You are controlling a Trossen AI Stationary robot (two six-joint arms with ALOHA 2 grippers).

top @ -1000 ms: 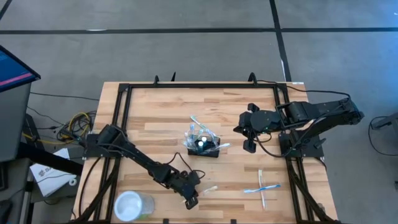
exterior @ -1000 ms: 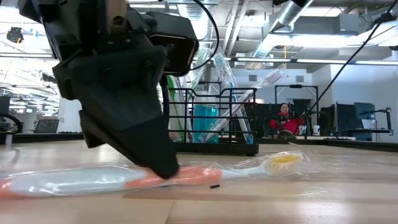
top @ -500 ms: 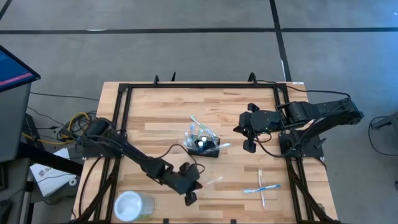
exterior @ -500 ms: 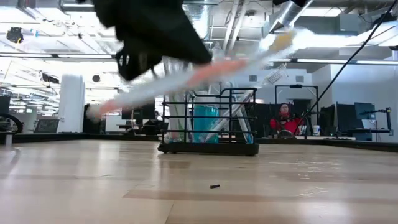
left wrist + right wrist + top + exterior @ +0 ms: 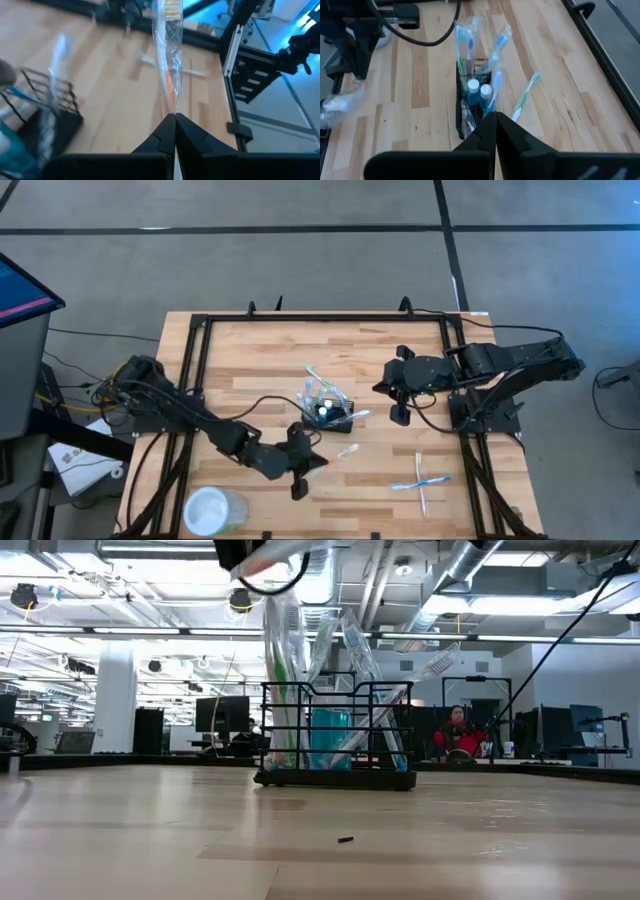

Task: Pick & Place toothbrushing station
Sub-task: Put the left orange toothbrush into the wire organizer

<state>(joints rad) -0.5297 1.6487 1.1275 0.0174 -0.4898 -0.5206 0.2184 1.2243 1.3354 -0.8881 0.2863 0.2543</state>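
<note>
Two arms work over the bench (image 5: pixel 250 360). Left end effector (image 5: pixel 318 464) is clenched on a wrapped toothbrush (image 5: pixel 340 453), held in the air just in front of the toothbrushing station (image 5: pixel 328 412), which stands mid-bench with several brushes upright inside. Right end effector (image 5: pixel 383 387) waits to the caddy's right, fingers closed on nothing

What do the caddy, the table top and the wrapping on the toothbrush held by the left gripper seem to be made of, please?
Caddy: thin black rods forming an open frame, probably coated metal wire.
Table top: pale jointed strips with grain, likely wood with a smooth finish.
Wrapping on the toothbrush in the left gripper: clear, crinkled, glinting film, apparently plastic.
</note>
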